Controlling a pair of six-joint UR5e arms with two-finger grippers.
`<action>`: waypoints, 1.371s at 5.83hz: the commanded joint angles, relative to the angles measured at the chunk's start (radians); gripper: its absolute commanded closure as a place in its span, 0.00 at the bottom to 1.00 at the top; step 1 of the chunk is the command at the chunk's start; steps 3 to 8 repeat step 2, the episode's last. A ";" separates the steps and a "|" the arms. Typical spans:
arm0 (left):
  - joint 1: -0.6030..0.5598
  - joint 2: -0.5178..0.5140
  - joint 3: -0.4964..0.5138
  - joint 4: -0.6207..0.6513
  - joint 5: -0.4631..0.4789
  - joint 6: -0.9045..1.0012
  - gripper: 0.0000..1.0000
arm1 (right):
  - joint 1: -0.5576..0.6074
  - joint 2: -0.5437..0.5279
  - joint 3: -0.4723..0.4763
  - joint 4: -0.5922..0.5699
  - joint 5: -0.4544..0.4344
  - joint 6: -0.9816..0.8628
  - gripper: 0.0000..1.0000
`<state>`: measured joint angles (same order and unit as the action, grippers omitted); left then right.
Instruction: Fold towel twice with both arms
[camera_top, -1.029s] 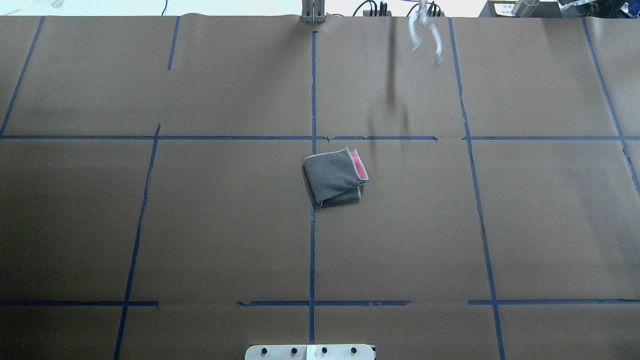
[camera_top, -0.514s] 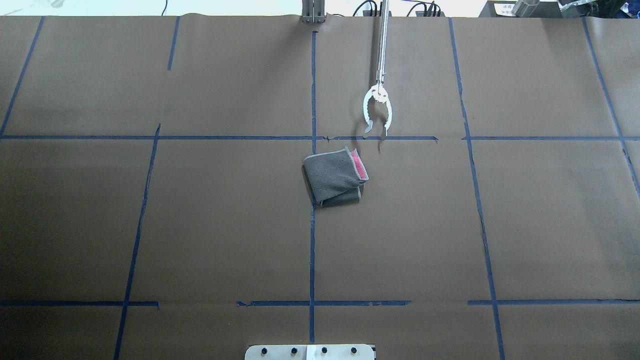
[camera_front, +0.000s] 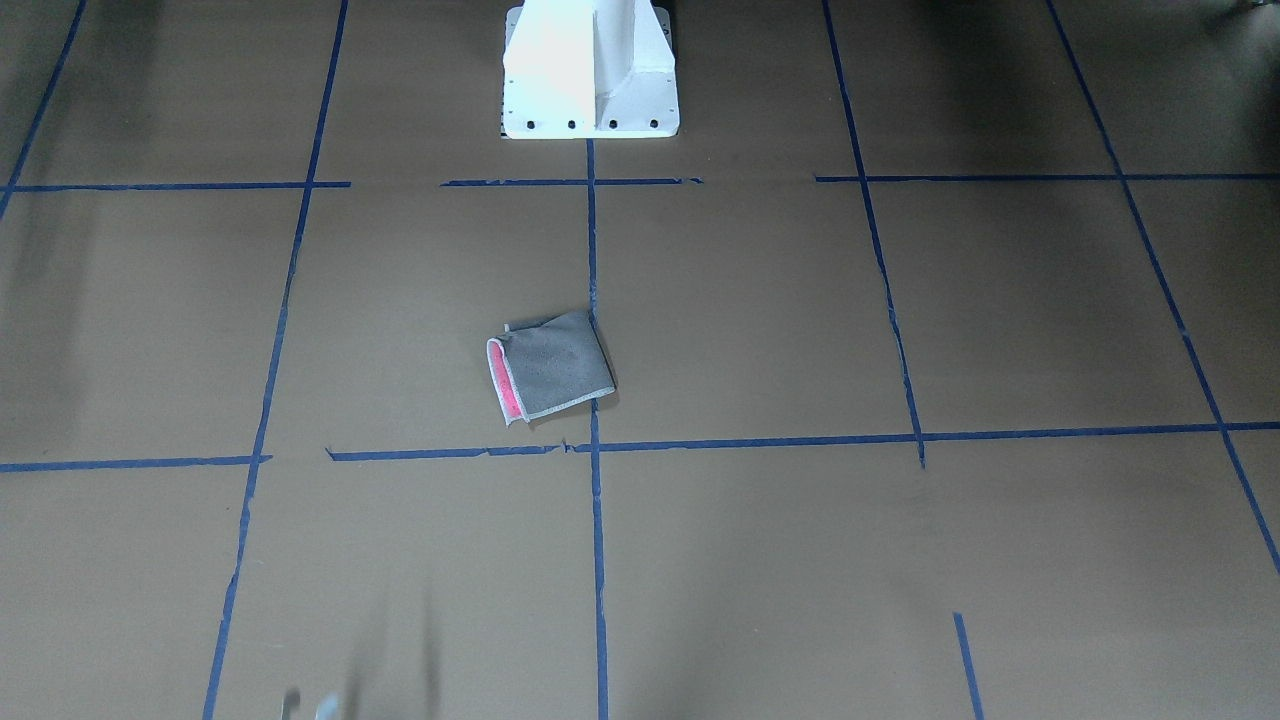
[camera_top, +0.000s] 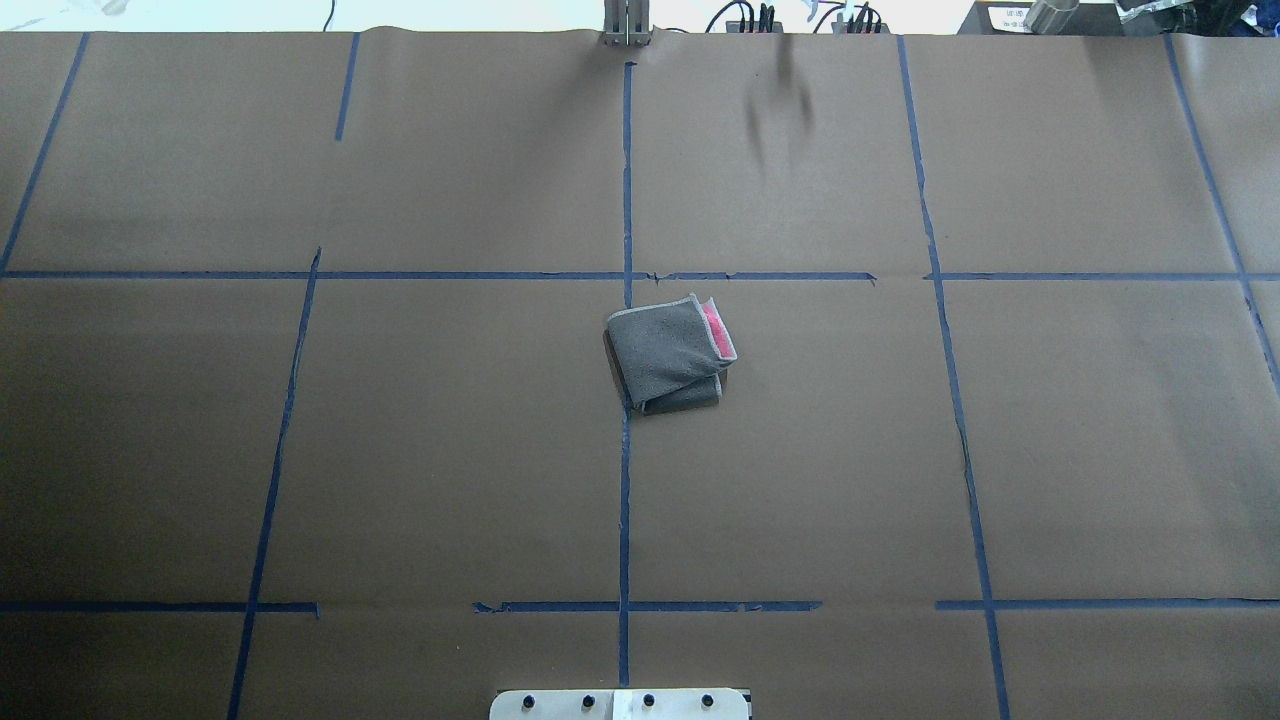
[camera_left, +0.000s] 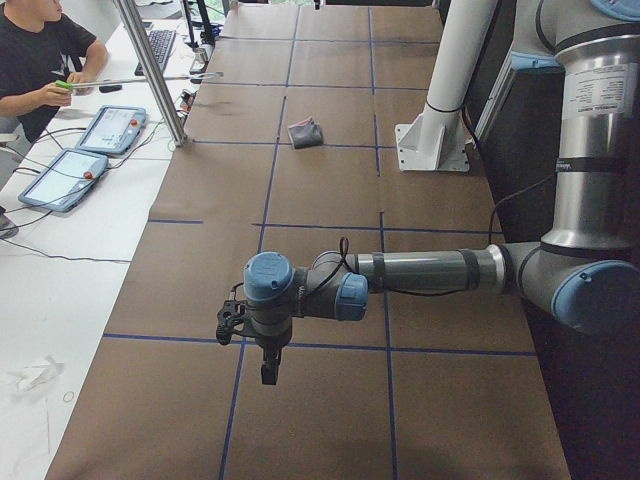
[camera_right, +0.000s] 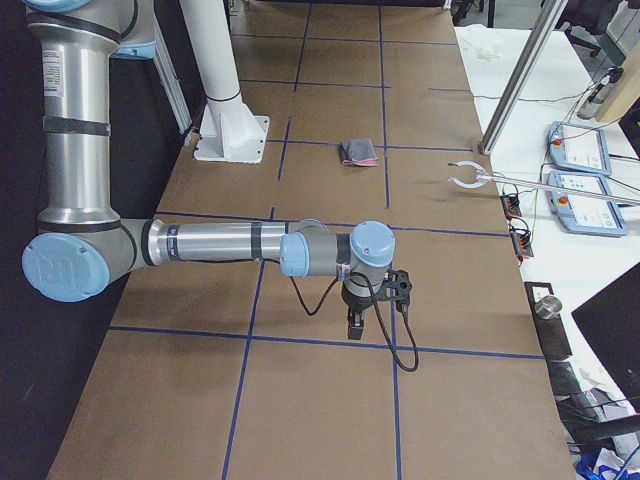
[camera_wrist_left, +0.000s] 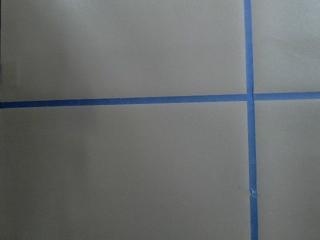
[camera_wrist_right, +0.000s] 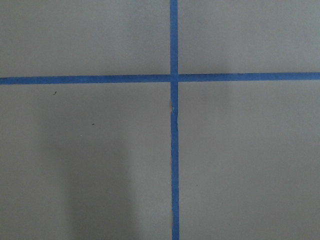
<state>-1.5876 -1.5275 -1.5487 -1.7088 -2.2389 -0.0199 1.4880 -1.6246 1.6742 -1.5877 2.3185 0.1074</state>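
The towel (camera_top: 668, 352) lies folded in the middle of the table, dark grey face up, with a strip of pink along its right edge. It also shows as the small bundle (camera_front: 550, 367) in the front-facing view. Nothing touches it. The left arm (camera_left: 420, 272) reaches out low over the table's left end, its gripper (camera_left: 268, 375) pointing down, far from the towel (camera_left: 305, 133). The right arm (camera_right: 220, 243) mirrors it at the right end, gripper (camera_right: 355, 330) pointing down. I cannot tell whether either gripper is open or shut. Both wrist views show only brown paper and blue tape.
The white pedestal base (camera_front: 590, 70) stands in front of the towel. A seated person (camera_left: 40, 60) holds a long reacher tool whose white claw (camera_right: 465, 178) hovers at the table's far edge. Tablets (camera_left: 110, 128) lie on the side desk, and a metal post (camera_left: 150, 70) stands at that edge.
The reacher tool's claw, which reached close to the towel half a second ago, has drawn back off the table's far edge. The towel has not moved.
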 joint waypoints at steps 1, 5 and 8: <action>0.001 0.001 -0.001 0.000 -0.002 0.000 0.00 | 0.000 -0.001 -0.001 0.000 -0.001 0.000 0.00; 0.001 0.000 -0.001 0.000 -0.002 0.000 0.00 | 0.000 -0.001 0.001 0.000 -0.001 0.000 0.00; 0.001 0.000 -0.001 0.000 -0.002 0.000 0.00 | 0.000 -0.001 0.001 0.000 -0.001 0.000 0.00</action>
